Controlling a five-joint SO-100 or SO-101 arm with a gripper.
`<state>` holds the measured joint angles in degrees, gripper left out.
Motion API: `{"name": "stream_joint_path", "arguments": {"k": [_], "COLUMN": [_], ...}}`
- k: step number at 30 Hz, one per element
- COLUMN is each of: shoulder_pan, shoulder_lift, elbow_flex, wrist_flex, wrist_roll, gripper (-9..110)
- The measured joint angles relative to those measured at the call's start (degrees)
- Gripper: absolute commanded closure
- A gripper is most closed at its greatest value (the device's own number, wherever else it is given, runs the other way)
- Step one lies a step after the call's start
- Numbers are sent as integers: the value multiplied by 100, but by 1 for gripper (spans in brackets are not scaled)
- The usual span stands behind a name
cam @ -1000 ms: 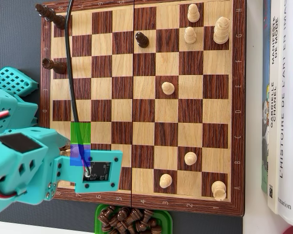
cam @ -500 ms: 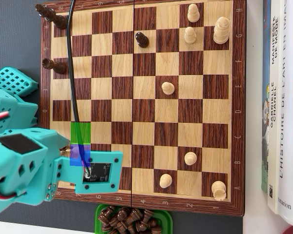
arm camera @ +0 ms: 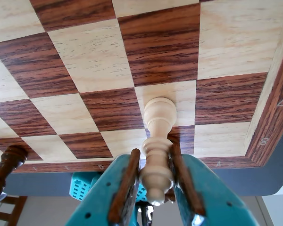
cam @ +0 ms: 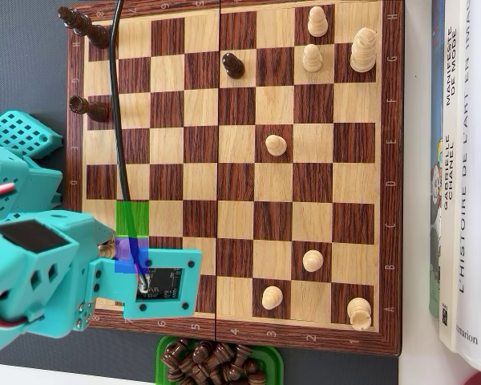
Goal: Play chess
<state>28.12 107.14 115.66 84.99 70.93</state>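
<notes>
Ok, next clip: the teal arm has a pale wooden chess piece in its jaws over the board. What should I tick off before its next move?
1. Grip: teal two-finger gripper closed on the pale wooden chess piece at its stem; ok.
2. Piece in line with the fingers, not skewed: ok.
3. Piece clear of the wooden chessboard: cannot tell.
4. Green and blue marked squares free of pieces: green ok, blue partly hidden by the arm.
5. Neighbours: dark turned piece at the wrist view's left edge stands apart; ok.
6. Black cable trails across the board, touching no piece: ok.
</notes>
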Motion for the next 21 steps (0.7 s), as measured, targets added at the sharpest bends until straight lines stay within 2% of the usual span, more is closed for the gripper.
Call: {"name": "stream_joint_path", "arguments": {"k": [2,21], "shoulder_pan": [0,0], "shoulder_lift": [0,237], "elbow_flex": [0,0], "wrist_flex": [0,0], "wrist_roll": [0,0], "gripper": [95,94]}}
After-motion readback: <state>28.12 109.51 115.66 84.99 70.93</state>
